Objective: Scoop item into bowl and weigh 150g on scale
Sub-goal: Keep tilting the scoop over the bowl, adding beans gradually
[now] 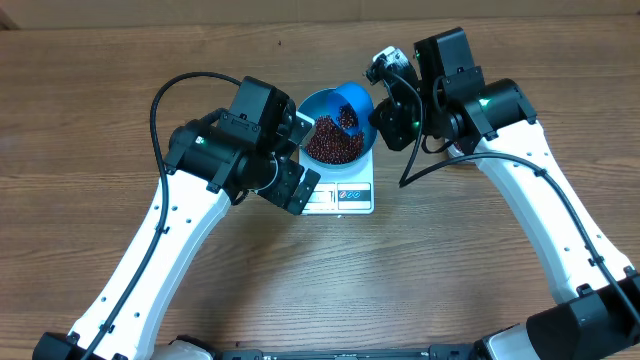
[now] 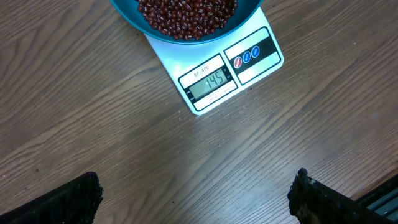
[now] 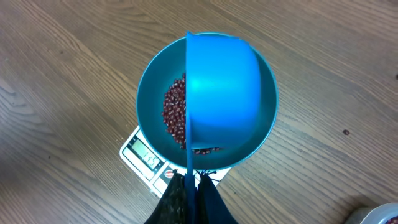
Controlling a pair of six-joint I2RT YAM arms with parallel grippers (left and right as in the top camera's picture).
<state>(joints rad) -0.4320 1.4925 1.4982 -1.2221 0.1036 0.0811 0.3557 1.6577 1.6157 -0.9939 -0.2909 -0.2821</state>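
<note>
Blue bowl (image 3: 146, 99) of beans (image 2: 186, 15) reads 145 on the scale (image 2: 177, 59), so I judge a top-up remains; right gripper (image 3: 191, 186) pinches the tipped scoop (image 3: 224, 87), left gripper (image 2: 193, 205) gapes empty.

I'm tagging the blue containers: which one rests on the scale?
The wide round bowl holding beans sits on the scale; the smaller handled scoop is held above it by the right gripper.
</note>
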